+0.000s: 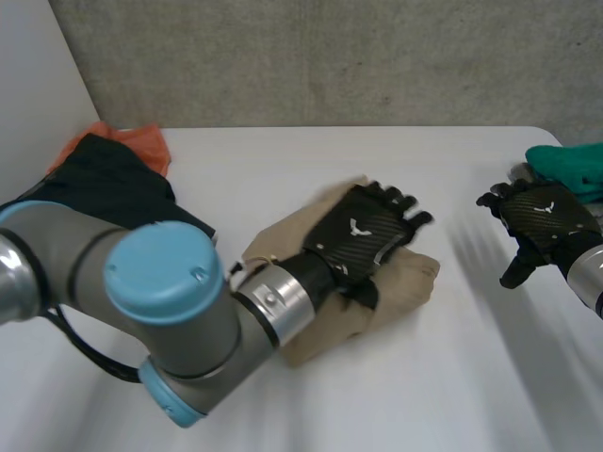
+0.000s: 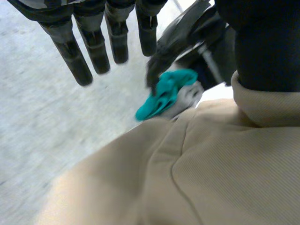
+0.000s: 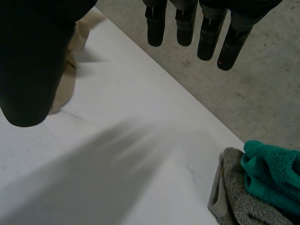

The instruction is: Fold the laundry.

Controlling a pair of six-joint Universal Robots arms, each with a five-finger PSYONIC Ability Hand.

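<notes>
The white surface (image 1: 311, 169) carries everything. In its middle lies the beige cloth (image 1: 410, 278), ribbed and bunched into a thick, uneven bundle with soft creases. It looks part-folded, not yet squared. A dark pile (image 1: 104, 179) sits at the far left corner, its near end close to the beige cloth. The left hand (image 1: 363, 235) lies over the beige cloth, fingers straight and gripping nothing. Its thumb seems to press the fabric, though contact is hard to confirm. The right hand (image 1: 546, 221) hovers off to the right, fingers straight and empty, near a teal cloth (image 1: 570, 165) touching a grey cloth (image 3: 234, 197) at the surface's edge. The step in hand is likely flattening a fold. Next, the beige cloth probably needs smoothing or one more fold, with the right hand coming in to steady an edge.
</notes>
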